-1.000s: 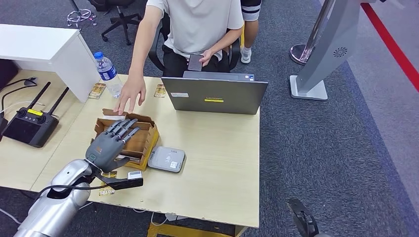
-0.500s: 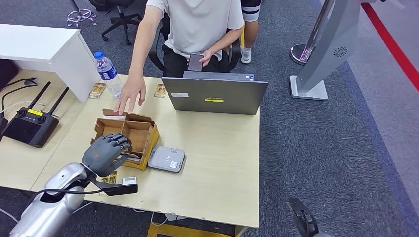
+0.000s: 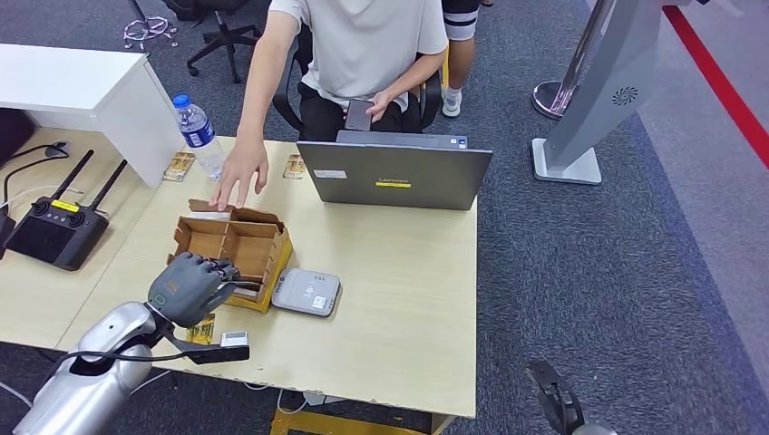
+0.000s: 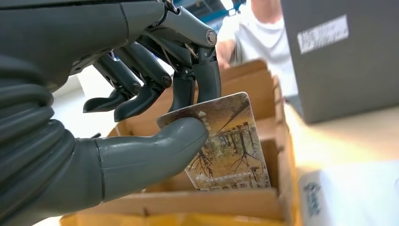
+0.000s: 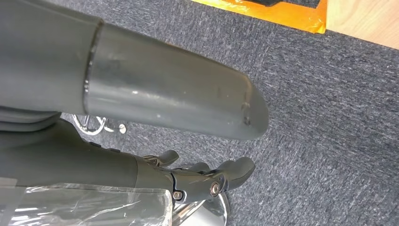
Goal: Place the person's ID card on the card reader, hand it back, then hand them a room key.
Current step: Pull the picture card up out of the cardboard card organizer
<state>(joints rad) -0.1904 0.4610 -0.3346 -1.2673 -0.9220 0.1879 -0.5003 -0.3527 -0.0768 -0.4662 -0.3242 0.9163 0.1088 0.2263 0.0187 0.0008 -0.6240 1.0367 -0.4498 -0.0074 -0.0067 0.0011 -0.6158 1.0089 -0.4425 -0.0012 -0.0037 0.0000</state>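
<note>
Thumb and fingertips (image 4: 207,87) of the robot's left hand (image 3: 189,288) pinch a picture-printed room key (image 4: 226,141) above the near compartment of a divided cardboard box (image 3: 238,249). The grey card reader (image 3: 306,293) lies just right of the box. The right hand (image 5: 207,181) hangs over carpet, fingers open, holding nothing. A person's hand (image 3: 238,172) rests at the box's far edge.

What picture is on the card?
Brownish trees on the card, clearest in the left wrist view.
</note>
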